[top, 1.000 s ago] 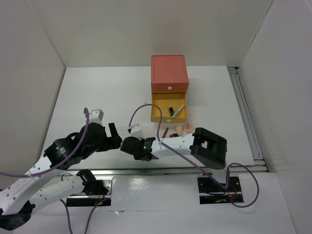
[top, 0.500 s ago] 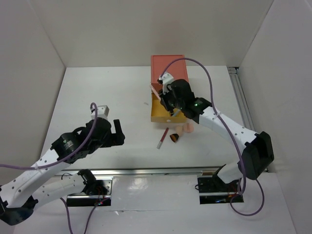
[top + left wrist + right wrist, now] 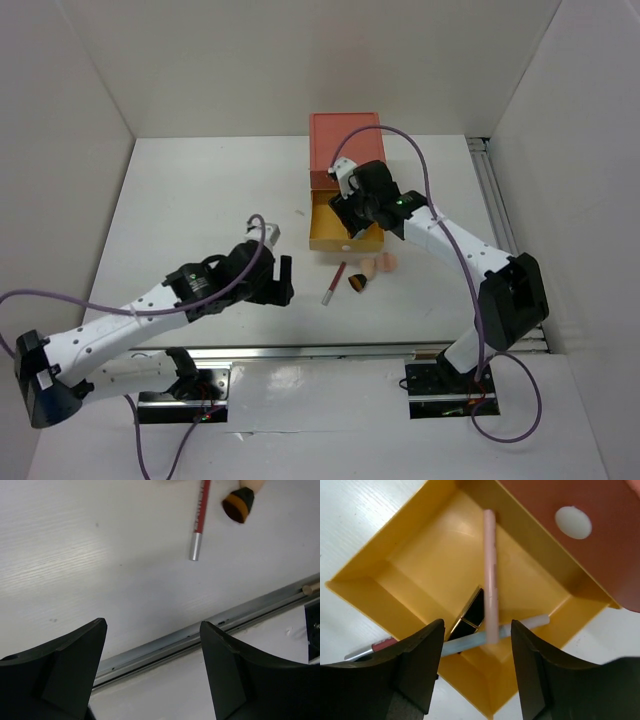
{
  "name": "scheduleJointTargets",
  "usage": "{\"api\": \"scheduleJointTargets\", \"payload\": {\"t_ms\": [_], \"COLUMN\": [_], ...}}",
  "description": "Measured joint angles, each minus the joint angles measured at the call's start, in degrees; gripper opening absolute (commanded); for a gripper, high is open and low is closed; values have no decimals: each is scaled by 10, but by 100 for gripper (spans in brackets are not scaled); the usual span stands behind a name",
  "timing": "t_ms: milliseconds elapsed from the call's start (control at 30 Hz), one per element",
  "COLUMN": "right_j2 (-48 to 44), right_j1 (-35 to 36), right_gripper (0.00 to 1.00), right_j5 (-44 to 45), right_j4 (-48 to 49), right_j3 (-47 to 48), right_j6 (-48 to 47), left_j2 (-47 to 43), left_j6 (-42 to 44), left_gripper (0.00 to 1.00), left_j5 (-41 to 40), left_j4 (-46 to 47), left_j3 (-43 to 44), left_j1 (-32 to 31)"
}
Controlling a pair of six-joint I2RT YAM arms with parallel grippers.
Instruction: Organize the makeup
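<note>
The yellow drawer (image 3: 322, 232) stands pulled out of the coral box (image 3: 346, 140), and the right gripper (image 3: 347, 207) hangs right above it, fingers spread with nothing between them. Inside the drawer (image 3: 427, 565) a pink pencil (image 3: 491, 580) runs from the wall below the box's white knob (image 3: 573, 522) down toward the front corner. There it crosses over a pale blue pencil (image 3: 525, 623), with a black lipstick (image 3: 470, 614) just beside both. Outside the drawer's front wall, on the table (image 3: 200, 200), lie a red pencil (image 3: 333, 283), a brush (image 3: 357, 284) and the peach sponges (image 3: 379, 264), all near one another. The left gripper (image 3: 283, 281) hovers well above the table, in front of the drawer and to its left. Its fingers (image 3: 70, 665) are wide apart and empty, the red pencil (image 3: 200, 520) and brush (image 3: 240, 505) ahead of them.
</note>
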Motion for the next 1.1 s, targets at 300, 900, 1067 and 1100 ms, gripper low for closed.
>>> {"api": "scheduleJointTargets", "payload": {"t_ms": [300,900,1067,1100], "right_j2": [-67,-344,-343,-343], "right_j1": [27,-58,-68,-68], "right_gripper": [76,81,81,81], "right_j5": [83,184,160,156], "right_j4": [1,-35,-48,-49], "right_j3": [-2,-95,-104,-105], "right_j6": [84,318,324,325], "left_j2": [125,351,408,416], "left_j6": [-31,-51,-44,-44], "left_gripper": [80,79,79,79], "left_j5": [-32,-195,-221,-225], "left_j4": [82,356,383,389], "left_j3": [0,-31,-14,-11], "left_j1": [-117,-171,-173,-173]}}
